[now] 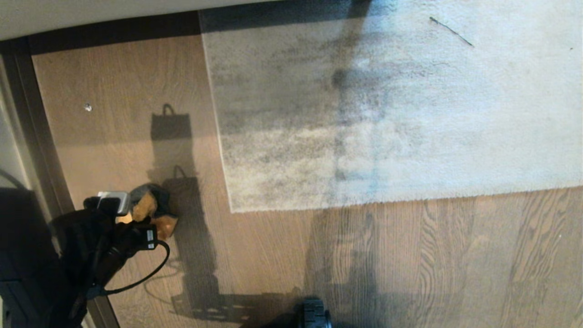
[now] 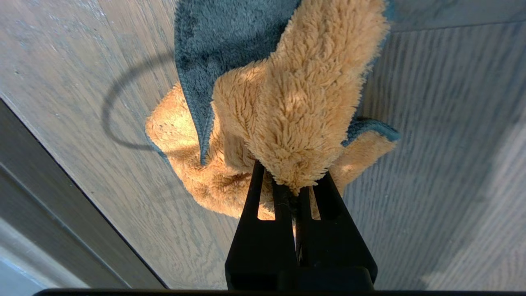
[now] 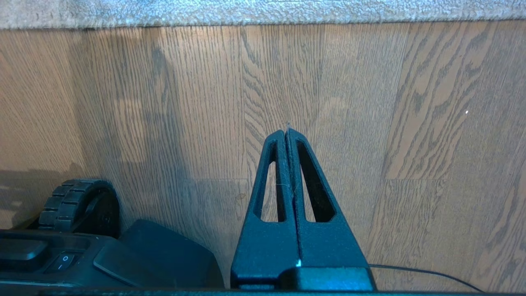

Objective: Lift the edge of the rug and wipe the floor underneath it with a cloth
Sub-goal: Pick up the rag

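At eight o'clock on the wood-plank floor (image 1: 114,136), the left gripper (image 2: 292,187) pinches the cloth (image 2: 283,102); right gripper (image 3: 286,133) pressed together, empty; rug edge (image 1: 364,202) unlifted.

- The cloth (image 2: 287,102): fluffy, long-fibred fabric, mustard-tan on one face, dark grey-blue plush on the other.
- The floor (image 3: 370,123): wood-grain planks, matt, with fine raised-looking grain lines.
- The rug edge (image 1: 346,205): short, dense pile, light grey, mottled darker, slightly fuzzy border.
- Left gripper (image 2: 292,193) and right gripper (image 3: 286,133): matt black plastic, finely textured.
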